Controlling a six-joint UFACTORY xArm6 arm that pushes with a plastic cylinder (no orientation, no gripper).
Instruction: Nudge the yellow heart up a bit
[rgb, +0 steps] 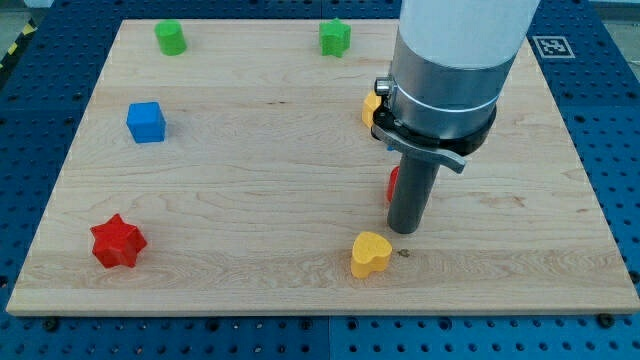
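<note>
Seven blocks show on the wooden worktop (250, 200): two green, two yellow, two red, one blue. A green cylinder-like block (171, 38) sits near the view's top left; a green star-like block (335, 37) sits at the top centre. The blue cube (146, 122) lies at the view's left, and the red star (118, 242) near the bottom left corner. A second yellow block (370, 108), shape unclear, peeks from behind the arm's grey housing (445, 60), and a second red block (393, 184), shape also unclear, shows as a sliver at the left edge of the dark rod (410, 195).

The arm carries no pincer, so nothing is clamped or held; it ends in the rod alone. My tip (404, 230) stands on the worktop just up and to the view's right of the yellow heart (370, 254), near it, with a narrow strip of wood showing between them. The heart lies low on the board, slightly right of centre, well apart from the blocks at the left.
</note>
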